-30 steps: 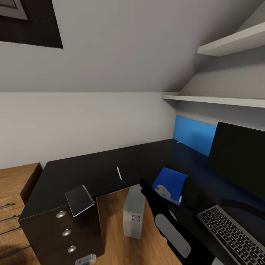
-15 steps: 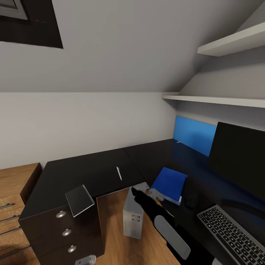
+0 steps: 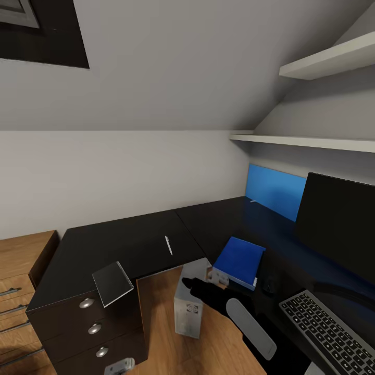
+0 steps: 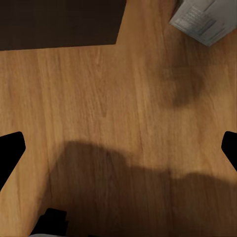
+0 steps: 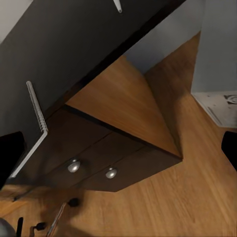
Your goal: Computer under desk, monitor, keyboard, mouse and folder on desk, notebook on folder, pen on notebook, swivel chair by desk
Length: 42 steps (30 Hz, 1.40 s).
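1. The L-shaped glossy black bench point(image 3: 130, 239) ran along the white wall and turned toward the blue back panel point(image 3: 275, 190); its inner corner left a bay of bare wooden floor point(image 3: 161, 323).
2. The light grey upright tower computer point(image 3: 188, 299) stood on that floor in the bay, just beside the bench's inner edge.
3. The flat bright blue folder point(image 3: 238, 261) lay on the bench close to that inner edge. The small black mouse point(image 3: 269, 285) sat just beside it, then the silver-framed dark-keyed keyboard point(image 3: 328, 333), with the black-screened monitor point(image 3: 336, 224) behind.
4. The thin dark grey notebook point(image 3: 112, 283) overhung the bench edge above the black three-drawer unit point(image 3: 94, 328), tilted.
5. The thin white pen point(image 3: 168, 245) lay on open bench top, well apart from the notebook.
6. Right tool point(image 3: 187, 285) hung over the computer's top, beside the folder; its fingers stood apart, empty.
7. Left tool point(image 4: 118, 148) faced bare floor, fingertips point(image 4: 10, 148) wide apart, holding nothing.
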{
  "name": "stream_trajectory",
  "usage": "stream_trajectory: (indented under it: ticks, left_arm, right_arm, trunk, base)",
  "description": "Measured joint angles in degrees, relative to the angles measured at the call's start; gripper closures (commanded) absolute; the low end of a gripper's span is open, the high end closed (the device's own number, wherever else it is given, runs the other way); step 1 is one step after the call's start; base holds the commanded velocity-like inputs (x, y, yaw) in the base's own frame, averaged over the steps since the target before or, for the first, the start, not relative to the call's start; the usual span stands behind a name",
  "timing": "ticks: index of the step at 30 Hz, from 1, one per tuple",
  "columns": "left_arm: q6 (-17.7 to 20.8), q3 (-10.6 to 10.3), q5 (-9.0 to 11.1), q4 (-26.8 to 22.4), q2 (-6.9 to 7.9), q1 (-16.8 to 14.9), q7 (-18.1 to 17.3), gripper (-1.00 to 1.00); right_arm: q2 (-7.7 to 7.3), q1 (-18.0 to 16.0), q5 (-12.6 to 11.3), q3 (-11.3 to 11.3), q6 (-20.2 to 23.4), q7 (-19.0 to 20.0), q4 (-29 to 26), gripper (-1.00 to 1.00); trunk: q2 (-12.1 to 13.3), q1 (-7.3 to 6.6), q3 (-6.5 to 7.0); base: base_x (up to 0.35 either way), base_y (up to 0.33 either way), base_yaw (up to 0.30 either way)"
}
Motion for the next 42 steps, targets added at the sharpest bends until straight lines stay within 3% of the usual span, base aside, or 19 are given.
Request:
stream_trajectory:
  ticks: [15,22,27,36,42]
  left_arm:
    - [-3.0,0.1,0.0,0.4,0.02,0.0,-0.1,-1.00]
    - [-8.3,0.0,0.1,2.7,-0.05,0.0,-0.3,-1.00]
    - [-9.8,-0.1,0.1,3.3,-0.06,0.0,-0.3,-1.00]
    - [-10.4,-0.1,0.0,3.6,0.01,0.0,-0.3,-1.00]
    - [-10.5,-0.1,0.1,3.6,0.01,0.0,-0.3,-1.00]
  right_arm:
    - [-0.28,0.1,0.4,-0.3,0.4,2.1,0.1,-1.00]
    - [-0.30,0.1,2.8,-0.2,0.2,2.2,0.3,-1.00]
    - [-0.26,0.1,3.6,-0.2,0.2,2.2,0.3,-1.00]
    - [-0.39,0.1,3.9,-0.2,0.2,2.3,0.3,-1.00]
    - [-1.31,0.1,3.8,-0.3,0.1,2.3,0.3,-1.00]
  trunk:
    - [0.0,0.00,-0.13]
    - [0.0,0.00,-0.53]
    - [0.0,0.01,-0.86]
    - [0.0,0.03,-1.48]
    - [0.0,0.03,-1.69]
  base:
    - [0.000,0.000,0.176]
    - [0.000,0.000,0.181]
    - [-0.027,0.000,0.174]
    - [-0.243,0.000,0.174]
    - [-0.272,0.000,0.071]
